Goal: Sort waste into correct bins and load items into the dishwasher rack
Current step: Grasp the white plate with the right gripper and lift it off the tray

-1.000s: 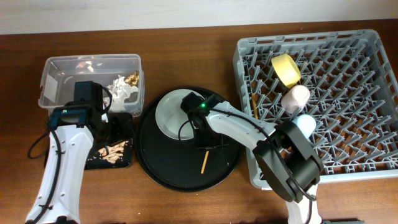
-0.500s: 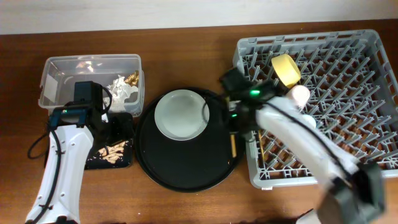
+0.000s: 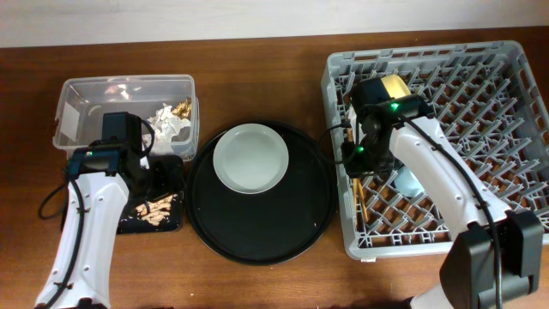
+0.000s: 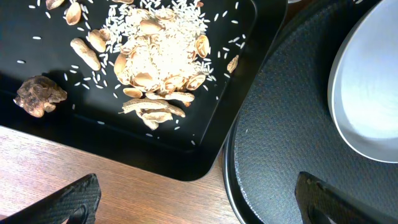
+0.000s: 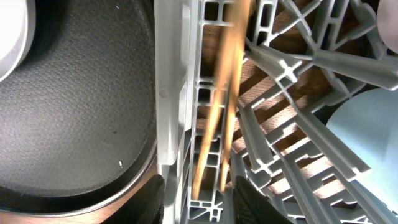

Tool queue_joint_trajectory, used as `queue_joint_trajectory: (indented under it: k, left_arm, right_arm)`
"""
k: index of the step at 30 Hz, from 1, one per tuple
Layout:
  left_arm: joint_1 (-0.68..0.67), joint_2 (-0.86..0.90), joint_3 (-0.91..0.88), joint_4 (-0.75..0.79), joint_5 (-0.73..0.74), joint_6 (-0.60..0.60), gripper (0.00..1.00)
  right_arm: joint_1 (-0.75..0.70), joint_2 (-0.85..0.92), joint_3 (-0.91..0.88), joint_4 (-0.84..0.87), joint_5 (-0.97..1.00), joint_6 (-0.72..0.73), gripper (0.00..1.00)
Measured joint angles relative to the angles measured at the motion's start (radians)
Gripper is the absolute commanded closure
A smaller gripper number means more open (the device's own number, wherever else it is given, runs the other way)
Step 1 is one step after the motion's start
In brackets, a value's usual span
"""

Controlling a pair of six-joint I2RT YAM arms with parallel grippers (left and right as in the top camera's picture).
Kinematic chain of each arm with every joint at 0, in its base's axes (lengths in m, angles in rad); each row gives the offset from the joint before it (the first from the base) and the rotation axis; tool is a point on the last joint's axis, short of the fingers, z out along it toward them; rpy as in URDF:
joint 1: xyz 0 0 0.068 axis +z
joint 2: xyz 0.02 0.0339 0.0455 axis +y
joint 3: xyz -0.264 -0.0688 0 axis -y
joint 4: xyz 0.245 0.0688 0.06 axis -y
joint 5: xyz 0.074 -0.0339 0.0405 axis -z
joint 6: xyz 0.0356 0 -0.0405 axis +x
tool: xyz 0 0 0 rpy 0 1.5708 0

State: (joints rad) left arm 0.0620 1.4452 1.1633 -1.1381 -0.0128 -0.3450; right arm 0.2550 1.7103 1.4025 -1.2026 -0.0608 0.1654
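The grey dishwasher rack (image 3: pixel 480 206) holds the yellow bowl (image 3: pixel 396 86) and the light blue cup (image 3: pixel 410 181). The pink cup is hidden behind my right arm. The wooden chopsticks (image 3: pixel 360 194) lie in the rack's left column, blurred in the right wrist view (image 5: pixel 219 124). My right gripper (image 3: pixel 355 163) (image 5: pixel 200 199) is open just above them. The grey-green plate (image 3: pixel 250 157) sits on the round black tray (image 3: pixel 262 223). The tissue (image 3: pixel 167 125) and gold foil (image 3: pixel 182 109) are in the clear tub (image 3: pixel 86 94). Food scraps (image 4: pixel 155 62) lie in the black tray (image 3: pixel 176 167). My left gripper (image 4: pixel 199 205) is open and empty.
The left gripper hovers over the black tray (image 4: pixel 205 149) beside the round tray (image 4: pixel 280 143). The plate's edge shows in the left wrist view (image 4: pixel 367 87). The rack wall (image 5: pixel 168 93) runs beside the round tray (image 5: pixel 81 106). The blue cup (image 5: pixel 367 118) is to the right.
My right arm swung from the round tray over to the rack's left side with a chopstick. The chopsticks now lie in the rack. The left arm has not moved.
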Motion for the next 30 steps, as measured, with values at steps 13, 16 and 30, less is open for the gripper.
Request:
queue_joint_trajectory:
  k: [13,16,30]
  left_arm:
    - [0.000,0.000,0.000,-0.003,0.000,0.000,0.01]
    - [0.000,0.000,0.000,-0.002,0.000,0.000,0.01]
    - [0.000,0.000,0.000,-0.002,0.000,0.000,0.01]
  right_arm:
    - [0.198,0.090,0.128,0.269,-0.080,0.072,0.40]
    - [0.227,0.227,0.128,0.309,-0.097,0.093,0.40]
    - [0.231,0.415,0.135,0.266,-0.139,0.179,0.96]
